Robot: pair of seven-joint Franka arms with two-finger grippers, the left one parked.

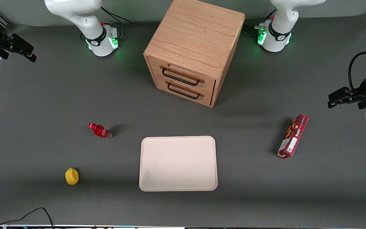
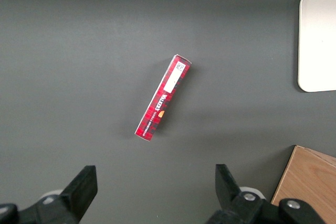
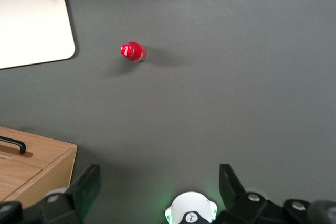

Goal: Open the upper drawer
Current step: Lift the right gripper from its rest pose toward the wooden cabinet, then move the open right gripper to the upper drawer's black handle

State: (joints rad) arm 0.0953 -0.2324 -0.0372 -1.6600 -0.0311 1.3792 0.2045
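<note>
The light oak cabinet (image 1: 195, 38) stands in the middle of the table, farther from the front camera than the tray. Its upper drawer (image 1: 202, 83) is shut flush, with its long black bar handle (image 1: 180, 77) above the bottom drawer's identical handle (image 1: 183, 91). My gripper (image 1: 30, 54) hangs above the table at the working arm's end, well apart from the cabinet sideways. In the right wrist view the gripper (image 3: 159, 187) is open and empty, fingers (image 3: 89, 187) wide apart. A cabinet corner (image 3: 31, 166) and one black handle end (image 3: 13, 144) show there.
A cream tray (image 1: 178, 163) lies in front of the cabinet. A red bottle (image 1: 99, 130) and a yellow object (image 1: 71, 176) stand toward the working arm's end. A red box (image 1: 293, 136) lies toward the parked arm's end.
</note>
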